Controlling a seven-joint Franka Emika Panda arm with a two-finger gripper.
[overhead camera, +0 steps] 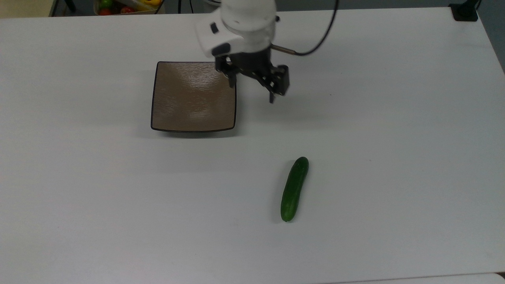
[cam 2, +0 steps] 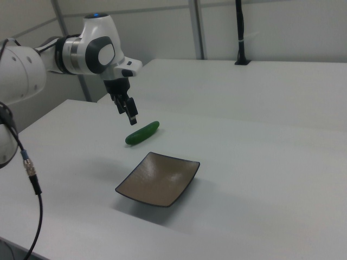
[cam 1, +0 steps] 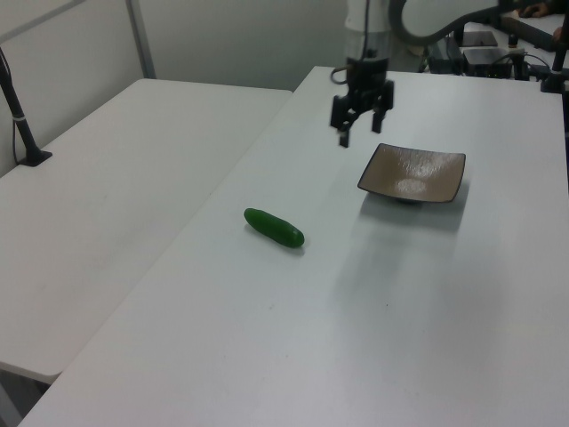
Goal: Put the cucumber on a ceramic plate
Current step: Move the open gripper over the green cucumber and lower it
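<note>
The dark green cucumber (overhead camera: pixel 294 189) lies alone on the white table, toward the top view's lower right; I also see this cucumber (cam 1: pixel 274 228) (cam 2: pixel 142 133) from both sides. The square brown ceramic plate (overhead camera: pixel 185 102) (cam 1: pixel 413 173) (cam 2: pixel 158 179) sits bare, up and to the left in the top view. My gripper (overhead camera: pixel 251 93) (cam 1: pixel 360 136) (cam 2: pixel 129 118) hovers above the table just off the plate's upper right corner in the top view, fingers spread open with nothing between them. It is well apart from the cucumber.
A box of colourful fruit (overhead camera: pixel 126 6) stands beyond the table's far edge. A black post base (overhead camera: pixel 463 12) sits on the top view's upper right corner. A second table (cam 1: pixel 116 178) with a black pole (cam 1: pixel 20 116) adjoins on the left view's left.
</note>
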